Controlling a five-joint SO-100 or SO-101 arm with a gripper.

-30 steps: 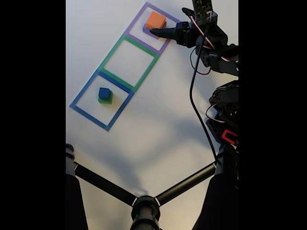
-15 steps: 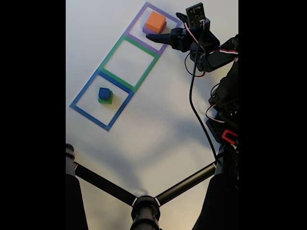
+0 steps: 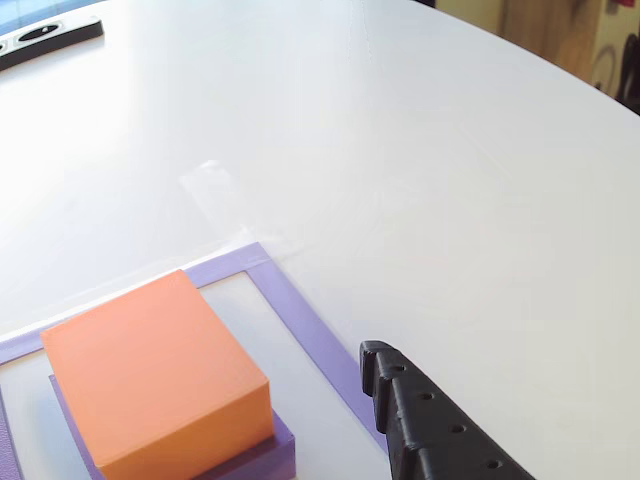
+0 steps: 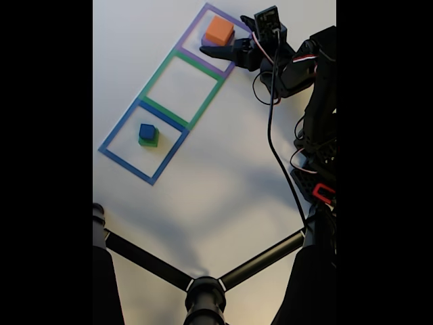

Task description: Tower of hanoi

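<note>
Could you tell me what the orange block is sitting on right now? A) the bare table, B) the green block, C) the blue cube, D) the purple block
D: the orange block rests on the flat purple block, inside the purple tape square.

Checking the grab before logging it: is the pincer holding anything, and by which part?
Nothing is held. The pincer is beside the orange block, one finger clear of it.

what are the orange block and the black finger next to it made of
Orange block: looks like matte plastic, with even colour, soft edges and no glare. Black finger of the gripper: probably 3D-printed plastic, dull and slightly grainy, with small round holes along its face. Neither can be confirmed by look alone.
</note>
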